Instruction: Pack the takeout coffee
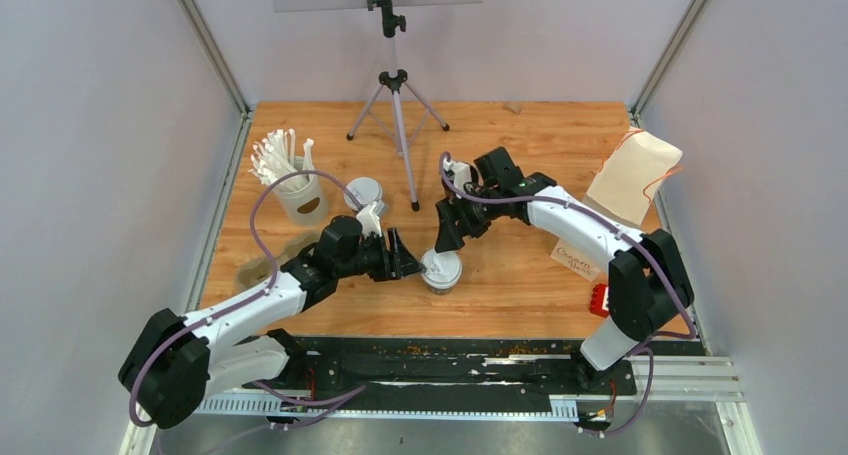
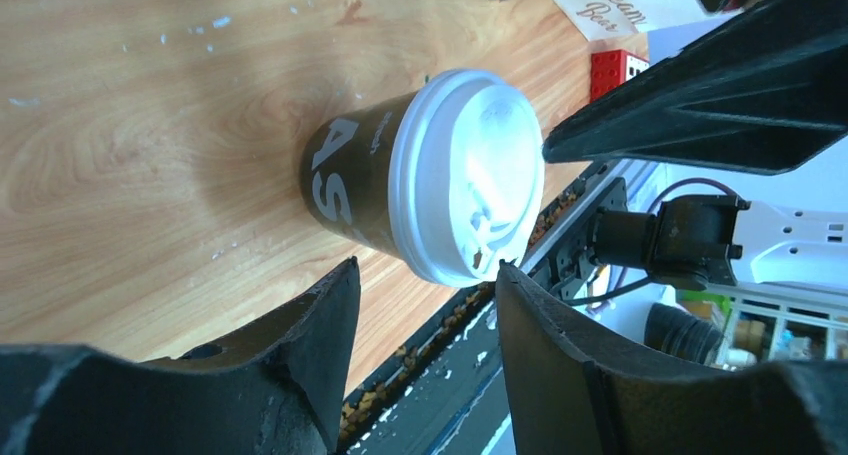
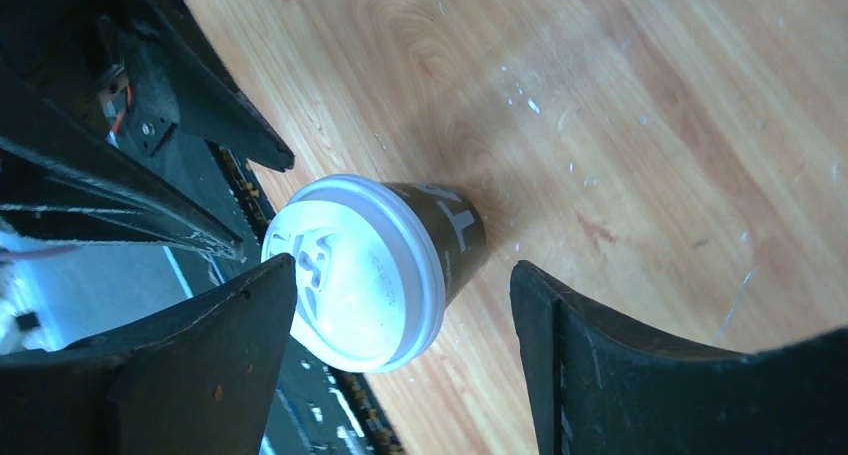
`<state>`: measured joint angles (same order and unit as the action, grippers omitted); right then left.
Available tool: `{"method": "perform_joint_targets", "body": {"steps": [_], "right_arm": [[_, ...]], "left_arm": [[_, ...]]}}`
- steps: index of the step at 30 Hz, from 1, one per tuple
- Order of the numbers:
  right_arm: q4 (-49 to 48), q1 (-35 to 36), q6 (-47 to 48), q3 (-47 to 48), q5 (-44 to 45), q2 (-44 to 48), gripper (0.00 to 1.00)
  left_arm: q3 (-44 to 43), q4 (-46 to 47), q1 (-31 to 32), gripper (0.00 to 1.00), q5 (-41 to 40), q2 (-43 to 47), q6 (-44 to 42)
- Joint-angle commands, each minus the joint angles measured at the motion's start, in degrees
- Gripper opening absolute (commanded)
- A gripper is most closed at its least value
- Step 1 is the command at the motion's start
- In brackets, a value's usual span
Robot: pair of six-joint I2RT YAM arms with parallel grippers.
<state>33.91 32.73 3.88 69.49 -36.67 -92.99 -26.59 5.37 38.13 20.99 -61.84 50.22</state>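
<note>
Hovering just beside the cup (image 2: 345, 180), the left gripper (image 1: 408, 255) and right gripper (image 1: 449, 235) are both gaping, holding nothing. The cup is looking light and crushable, so it is probably best pinched gently below the lid (image 2: 470, 175).

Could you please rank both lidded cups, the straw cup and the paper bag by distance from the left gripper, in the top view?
From the left gripper:
1. Lidded cup, just right of it.
2. Second lidded cup, behind it.
3. Straw cup, back left.
4. Paper bag, far right.
</note>
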Motion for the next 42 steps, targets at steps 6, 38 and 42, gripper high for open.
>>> {"method": "perform_joint_targets", "body": {"steps": [6,38,42], "right_arm": [[-4.65,0.26,-25.81,-9.58,13.44,12.89,0.71],[-20.62,3.14,-24.92,-20.48,6.79,10.07,0.42],[-16.93,1.76,-15.91,-16.07,1.23,6.37,0.43]], "left_arm": [[-15.12,-15.24,-0.19,0.61,-5.64,-2.7,-15.56],[-15.74,-18.64,-0.51,0.43,-0.51,-9.34,-16.43],[-12.88,-17.18,-0.48,0.44,-1.97,-4.78,-11.48]]}}
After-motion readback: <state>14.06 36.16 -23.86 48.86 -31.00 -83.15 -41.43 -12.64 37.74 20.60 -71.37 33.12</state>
